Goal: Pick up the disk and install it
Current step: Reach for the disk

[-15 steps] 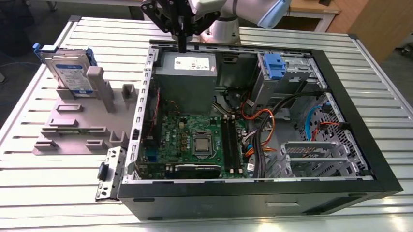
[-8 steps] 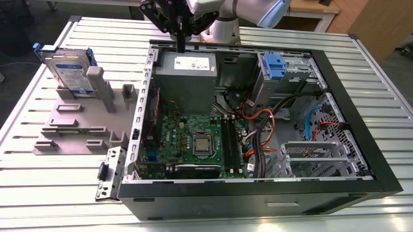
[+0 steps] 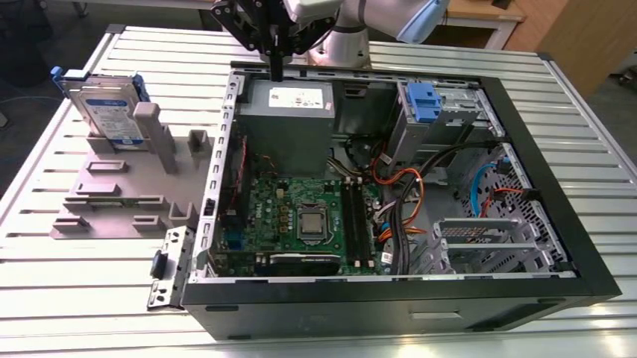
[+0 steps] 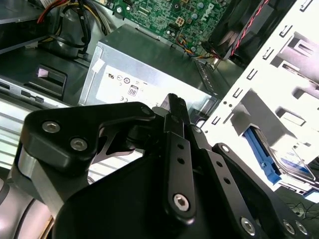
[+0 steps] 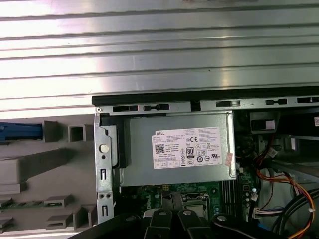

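Tool (image 3: pixel 277 73) closed, empty, over grey box (image 3: pixel 289 119); disk (image 3: pixel 107 112) upright in stand (image 3: pixel 119 195)

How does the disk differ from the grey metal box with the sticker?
The disk stands on edge in a rack outside the computer case; the grey metal box sits inside it. The disk is smaller and blue-framed; the box is plain grey. Both carry printed labels.

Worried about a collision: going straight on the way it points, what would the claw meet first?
Probably the large grey metal box with a white sticker, near its edge by the computer case's wall; the claw points down over it. Depth is unclear: the wall's rim might come first.
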Motion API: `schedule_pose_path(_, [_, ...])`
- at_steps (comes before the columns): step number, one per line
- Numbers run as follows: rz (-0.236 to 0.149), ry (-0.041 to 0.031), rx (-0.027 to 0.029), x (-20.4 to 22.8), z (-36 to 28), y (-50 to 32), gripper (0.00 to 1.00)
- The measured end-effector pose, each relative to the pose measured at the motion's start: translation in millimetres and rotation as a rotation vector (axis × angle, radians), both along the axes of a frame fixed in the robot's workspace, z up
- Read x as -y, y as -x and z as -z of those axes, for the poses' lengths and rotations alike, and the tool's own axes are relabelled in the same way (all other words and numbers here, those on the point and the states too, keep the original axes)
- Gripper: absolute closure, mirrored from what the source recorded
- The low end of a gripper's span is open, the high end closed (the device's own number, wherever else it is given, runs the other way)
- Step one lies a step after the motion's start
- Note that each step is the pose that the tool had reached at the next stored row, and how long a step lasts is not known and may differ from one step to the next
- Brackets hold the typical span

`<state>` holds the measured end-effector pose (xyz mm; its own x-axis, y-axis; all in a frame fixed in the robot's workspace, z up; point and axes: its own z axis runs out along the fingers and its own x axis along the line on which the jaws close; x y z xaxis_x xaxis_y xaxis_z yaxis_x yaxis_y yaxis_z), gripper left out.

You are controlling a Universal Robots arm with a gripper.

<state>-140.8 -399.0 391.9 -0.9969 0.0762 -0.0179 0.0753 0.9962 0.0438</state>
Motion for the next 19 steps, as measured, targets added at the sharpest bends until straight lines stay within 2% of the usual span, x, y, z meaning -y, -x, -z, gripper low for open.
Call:
schedule_pose_path(8, [0.0,0.0,0.0,0.0,0.1,3.9,0.89])
schedule_pose_path(19, [0.0,-0.0002,-0.0002,-4.5,1.0,24.0,0.89])
